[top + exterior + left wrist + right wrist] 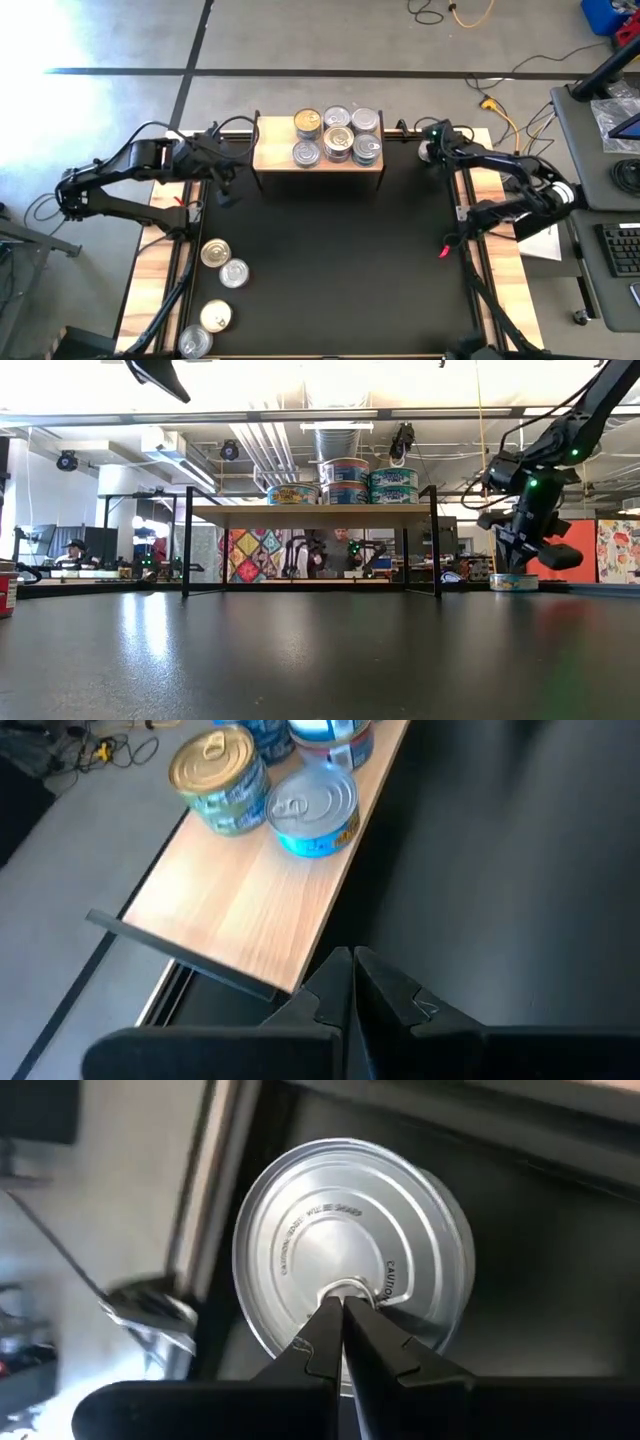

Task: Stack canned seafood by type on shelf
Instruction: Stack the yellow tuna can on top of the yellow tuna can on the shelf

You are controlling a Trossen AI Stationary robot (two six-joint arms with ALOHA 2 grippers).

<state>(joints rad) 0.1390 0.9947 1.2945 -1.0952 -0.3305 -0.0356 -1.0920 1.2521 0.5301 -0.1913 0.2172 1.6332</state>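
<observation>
At the table's far right corner, a silver-lidded tin [350,1265] stands just beside the shelf [272,155] — rigid, smooth, probably slippery, best gripped across its wall. The right gripper [343,1320] is seen pressed shut above the lid, holding nothing; the left gripper [352,975] is likewise closed — only the high view shows four more tins [222,262].

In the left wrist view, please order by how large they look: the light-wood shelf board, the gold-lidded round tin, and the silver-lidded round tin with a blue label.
1. Light-wood shelf board, clearly the largest.
2. Silver-lidded round tin with a blue label and gold-lidded round tin: they look about alike. The silver one sits nearer the camera, so I do not rank them.
</observation>
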